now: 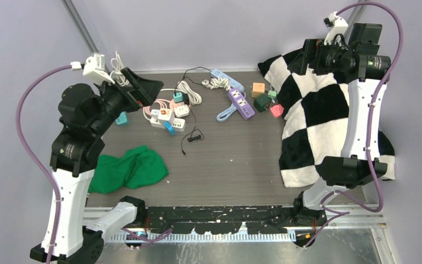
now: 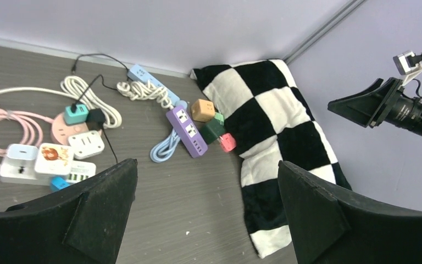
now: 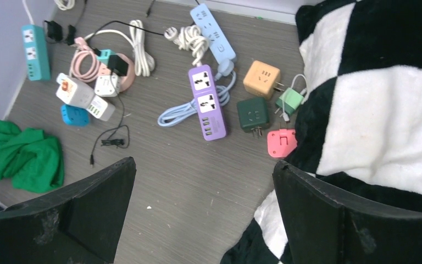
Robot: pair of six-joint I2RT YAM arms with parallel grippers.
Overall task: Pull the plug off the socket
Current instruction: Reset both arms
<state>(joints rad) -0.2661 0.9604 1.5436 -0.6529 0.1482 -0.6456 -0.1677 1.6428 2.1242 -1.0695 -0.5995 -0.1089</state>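
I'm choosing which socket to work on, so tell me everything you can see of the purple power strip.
The purple power strip is a long bar, plastic by the look of it, lying flat on the table. It has two white-faced sockets on top, both empty, and a row of small ports at its near end. Its pale blue cable lies looped beside it, mostly on the left arm's side. A dark green cube adapter sits on its other side, not touching it.

Wide-spread tool away from purple power strip — checkered blanket nearby.

The power strip is purple, the blanket black-and-white checked.
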